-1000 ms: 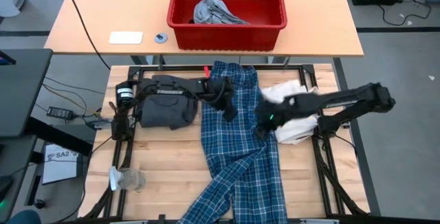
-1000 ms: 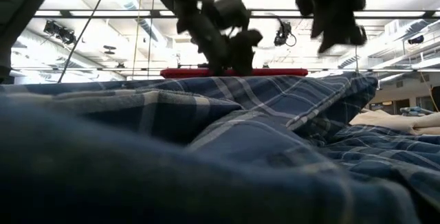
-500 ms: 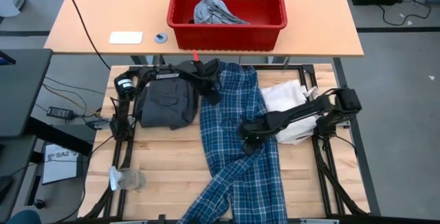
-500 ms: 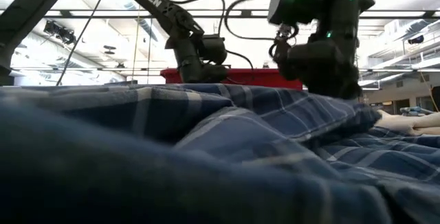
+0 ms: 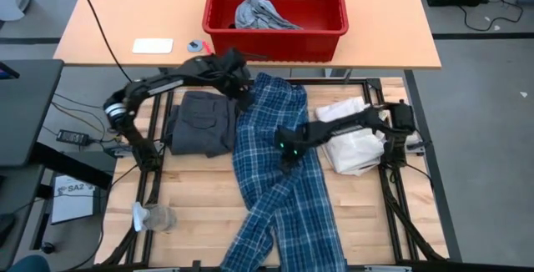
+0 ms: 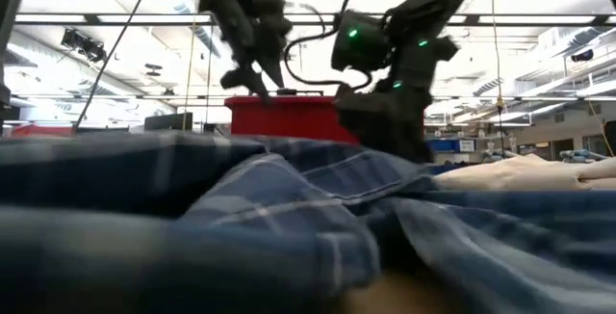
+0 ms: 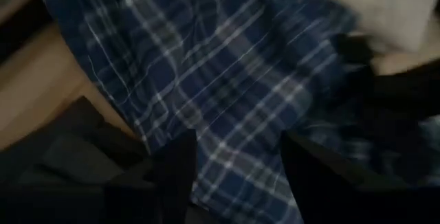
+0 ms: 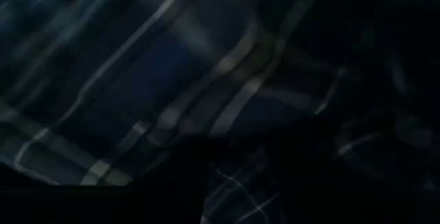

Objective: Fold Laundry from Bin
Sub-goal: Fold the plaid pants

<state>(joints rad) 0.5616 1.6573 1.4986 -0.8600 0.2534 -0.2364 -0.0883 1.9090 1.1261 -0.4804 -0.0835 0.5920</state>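
The plaid piece (image 5: 279,168) lies long across the table, near the red bin (image 5: 275,9). The left claw (image 5: 239,88), open, hangs over its top edge. The right claw (image 5: 286,147) presses on its middle; it is part open. Next probably comes folding it, which needs a firm pinch.

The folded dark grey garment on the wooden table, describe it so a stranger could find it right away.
Start at the bright red plastic bin, then drop to the slatted wooden table below it. The folded dark grey garment lies near the table's left edge, beside the long blue-and-white plaid garment; it alone is plain, dark and compact.
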